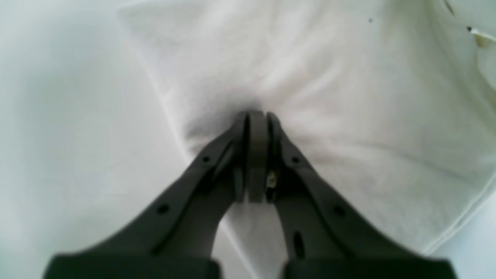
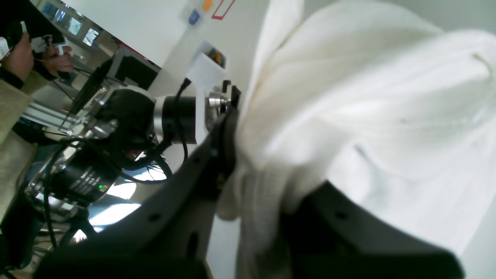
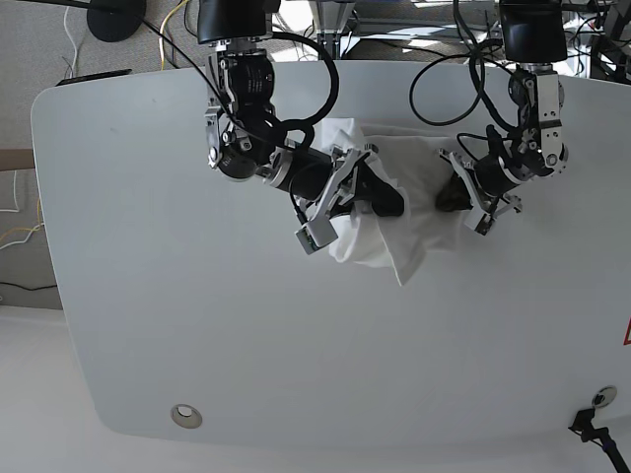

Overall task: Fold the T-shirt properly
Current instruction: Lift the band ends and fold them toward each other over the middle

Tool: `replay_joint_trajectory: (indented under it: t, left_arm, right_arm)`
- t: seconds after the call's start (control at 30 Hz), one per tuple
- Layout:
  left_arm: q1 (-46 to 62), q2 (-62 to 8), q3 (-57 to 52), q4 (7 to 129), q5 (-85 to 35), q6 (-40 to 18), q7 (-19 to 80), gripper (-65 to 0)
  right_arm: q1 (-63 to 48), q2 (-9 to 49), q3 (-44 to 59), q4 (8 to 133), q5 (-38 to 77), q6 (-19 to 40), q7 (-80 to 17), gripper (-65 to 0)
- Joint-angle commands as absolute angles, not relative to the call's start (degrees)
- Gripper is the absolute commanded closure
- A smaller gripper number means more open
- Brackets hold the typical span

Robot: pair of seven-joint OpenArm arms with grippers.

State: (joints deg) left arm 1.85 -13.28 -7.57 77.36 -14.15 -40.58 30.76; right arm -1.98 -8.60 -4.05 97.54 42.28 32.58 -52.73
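Table (image 3: 197, 325): 1 big white top w/ rounded corners, fills most of base view. 1 small round metal grommet (image 3: 185, 417) near its front-left corner. Floor w/ cables beyond far edge.

Arms: 2. Right arm (image 3: 242, 118) on base view's left, left arm (image 3: 532, 108) on base view's right, both reaching in from far edge toward table centre. Each trails black cables.

T-shirt (image 3: 380, 232): 1, white, bunched up at upper-centre of table, between the 2 grippers. Not flat. Long axis runs roughly left-right across the table between the grippers, w/ a loose pointed flap hanging toward the near edge below the right gripper. Print not visible in any view; can't tell which way the neck points.

Right gripper (image 3: 380, 202): fingers clamped on a thick wad of the shirt, held off the table; in the right wrist view cloth spills out over both fingers and blocks most of what's behind. Its wrist cam body sits right in front of the cloth in base view.

Left gripper (image 1: 255, 116): jaws fully together, tips pressed into the shirt cloth w/ creases radiating from the contact point, no fold pinched. Shirt hem edge runs lower right of it in the left wrist view.

Bg in right wrist view: 1 person's hands (image 2: 23, 54) holding a controller, top-left, well away from the table.
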Motion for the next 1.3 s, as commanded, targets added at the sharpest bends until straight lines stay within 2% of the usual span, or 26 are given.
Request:
replay_joint_trajectory:
  t: [0.0, 0.03, 0.17, 0.2, 0.27, 0.57, 0.7, 0.83, 0.9, 1.0, 1.13, 1.2, 1.27]
  left_arm:
    - [1.36, -14.11, -7.78, 77.76, -12.44, -40.00, 33.10, 0.0]
    - [1.36, -14.11, -7.78, 78.02, -12.53, -40.00, 33.10, -4.2]
    - [1.71, -15.25, -10.68, 82.42, -12.53, -40.00, 33.71, -33.3]
    - [1.54, -15.25, -12.00, 83.47, -12.53, -40.00, 34.95, -38.3]
    - [1.27, -15.25, -14.55, 85.76, -12.62, -40.00, 37.41, -44.5]
    - [1.54, -15.16, -23.08, 94.64, -12.44, -40.00, 37.93, -45.4]
    - [1.71, -15.25, -26.77, 94.81, -12.53, -40.00, 37.85, -45.4]
    - [1.71, -15.16, -31.52, 94.81, -12.44, -40.00, 37.76, -45.4]
    - [1.71, -15.25, -32.40, 94.81, -12.35, -40.00, 37.76, -45.4]
    - [1.80, -15.78, -33.89, 94.81, -12.35, -40.00, 37.76, -45.4]
    - [2.68, -16.66, -33.89, 94.81, -12.44, -40.00, 37.58, -45.4]
    - [3.12, -16.66, -33.89, 94.90, -12.53, -40.00, 37.58, -45.4]
    - [3.12, -16.66, -33.89, 94.90, -12.53, -40.00, 37.58, -45.4]
  right_arm:
    - [-0.66, -9.00, -4.18, 98.51, 43.82, 33.19, -51.38, 0.0]
    - [-0.48, -9.00, -4.18, 98.51, 43.74, 33.19, -51.38, 0.0]
    - [-0.22, -9.00, -4.18, 98.51, 43.74, 33.19, -51.38, 0.0]
    - [-0.04, -9.00, -4.18, 98.51, 43.74, 33.19, -51.38, 0.0]
    - [0.40, -9.00, -4.18, 98.51, 43.74, 33.19, -51.38, 0.0]
    - [1.63, -9.00, -5.58, 98.42, 43.74, 33.10, -51.38, 0.0]
    - [4.44, -9.00, -10.42, 94.64, 44.00, 33.10, -50.77, 0.0]
    - [6.20, -9.00, -16.22, 89.10, 44.09, 33.10, -44.18, 0.0]
    - [7.78, -9.00, -17.80, 87.08, 44.09, 33.10, -43.91, -0.4]
    - [8.40, -9.00, -19.03, 86.37, 44.09, 33.10, -43.74, -23.1]
    - [11.30, -9.00, -20.35, 86.29, 44.09, 33.10, -43.65, -46.5]
    - [13.05, -9.00, -21.05, 86.29, 44.09, 33.10, -43.65, -51.2]
    - [14.29, -9.00, -21.49, 86.29, 44.09, 33.10, -43.65, -51.2]
